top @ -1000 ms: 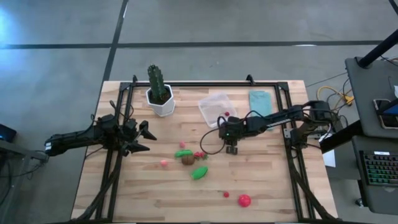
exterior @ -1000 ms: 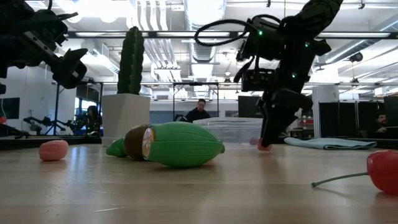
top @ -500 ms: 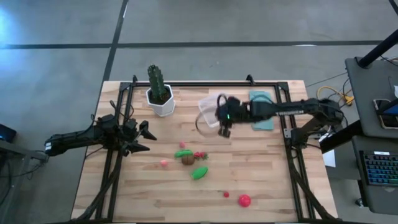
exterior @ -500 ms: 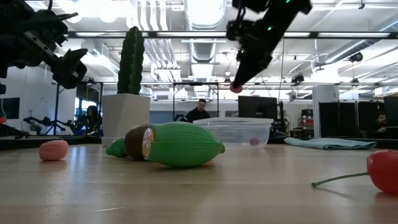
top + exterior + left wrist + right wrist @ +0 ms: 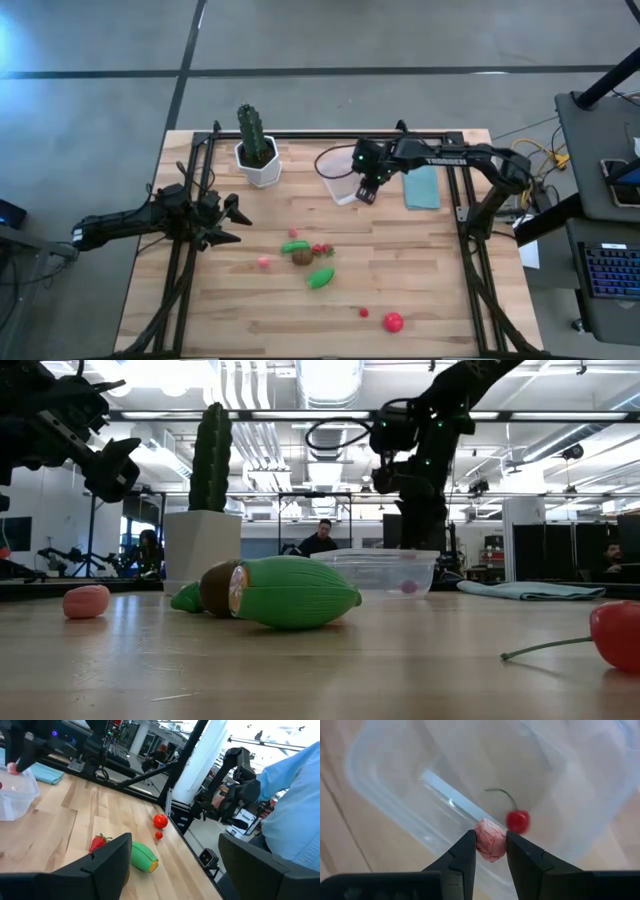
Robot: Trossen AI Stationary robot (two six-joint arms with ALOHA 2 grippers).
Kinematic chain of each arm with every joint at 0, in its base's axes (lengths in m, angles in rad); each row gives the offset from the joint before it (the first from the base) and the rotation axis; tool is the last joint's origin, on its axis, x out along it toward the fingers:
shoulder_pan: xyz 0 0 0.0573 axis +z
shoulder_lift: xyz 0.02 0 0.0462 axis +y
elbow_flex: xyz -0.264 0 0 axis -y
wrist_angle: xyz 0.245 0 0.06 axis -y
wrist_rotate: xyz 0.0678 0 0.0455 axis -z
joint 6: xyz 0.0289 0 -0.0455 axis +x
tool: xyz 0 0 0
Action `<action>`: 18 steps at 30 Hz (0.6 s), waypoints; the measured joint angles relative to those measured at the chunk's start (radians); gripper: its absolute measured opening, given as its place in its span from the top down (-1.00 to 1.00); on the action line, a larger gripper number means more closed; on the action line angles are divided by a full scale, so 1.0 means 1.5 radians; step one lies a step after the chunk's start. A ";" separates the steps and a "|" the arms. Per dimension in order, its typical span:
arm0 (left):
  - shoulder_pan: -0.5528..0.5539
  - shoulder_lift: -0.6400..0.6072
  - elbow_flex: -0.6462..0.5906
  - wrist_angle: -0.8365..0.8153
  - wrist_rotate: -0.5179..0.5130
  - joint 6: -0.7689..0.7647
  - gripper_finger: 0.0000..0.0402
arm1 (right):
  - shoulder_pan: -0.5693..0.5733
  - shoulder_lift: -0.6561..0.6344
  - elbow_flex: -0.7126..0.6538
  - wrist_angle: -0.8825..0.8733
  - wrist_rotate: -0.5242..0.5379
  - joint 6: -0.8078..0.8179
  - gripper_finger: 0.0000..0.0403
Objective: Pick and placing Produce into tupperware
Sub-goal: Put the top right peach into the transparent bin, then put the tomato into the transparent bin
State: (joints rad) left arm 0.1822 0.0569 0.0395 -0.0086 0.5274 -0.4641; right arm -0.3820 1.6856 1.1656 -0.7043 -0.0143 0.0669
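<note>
Landmark: tupperware (image 5: 341, 175), clear, standing between the cactus pot (image 5: 258, 165) and the light blue cloth (image 5: 421, 186).

Right gripper (image 5: 366, 193) poised directly above the tupperware's near rim, fingers clamped on a small pink piece (image 5: 490, 839); piece pinched between the fingertips (image 5: 465, 851), hanging over the container's open mouth, not yet resting inside. Red cherry with stem (image 5: 518, 821) already lying on the tupperware floor, just beside the held piece as seen from the right wrist camera. In the low view, arm hanging down behind the tupperware (image 5: 375, 572), a small pink-red piece (image 5: 407, 586) visible through the clear wall.

Left gripper (image 5: 232, 221) parked well to the cactus side of the tupperware, at the table's edge, fingers spread apart and empty.

Remaining produce on the boards, well apart from the tupperware: green oblong piece (image 5: 320, 277), brown ball (image 5: 301, 256), red round piece (image 5: 392, 322), pink piece (image 5: 264, 263).

Change against half a second ago: right gripper shifted from the tupperware's front to over it, carried lower; grip on the pink piece unchanged. Left arm unmoved.
</note>
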 joint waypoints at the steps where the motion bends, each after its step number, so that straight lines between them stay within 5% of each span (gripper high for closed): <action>1: 0.000 0.000 0.000 0.000 0.000 0.000 -0.41 | 0.004 0.001 0.000 0.008 0.003 -0.003 0.54; 8: 0.000 0.000 0.000 0.000 0.000 0.000 -0.41 | 0.007 0.004 0.002 0.018 0.010 -0.021 0.48; 18: 0.000 0.000 0.000 0.000 0.000 0.000 -0.41 | 0.019 0.003 0.006 0.020 0.007 -0.027 0.04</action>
State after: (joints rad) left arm 0.1822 0.0566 0.0399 -0.0082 0.5274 -0.4641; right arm -0.3542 1.6908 1.1743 -0.6746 -0.0032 0.0264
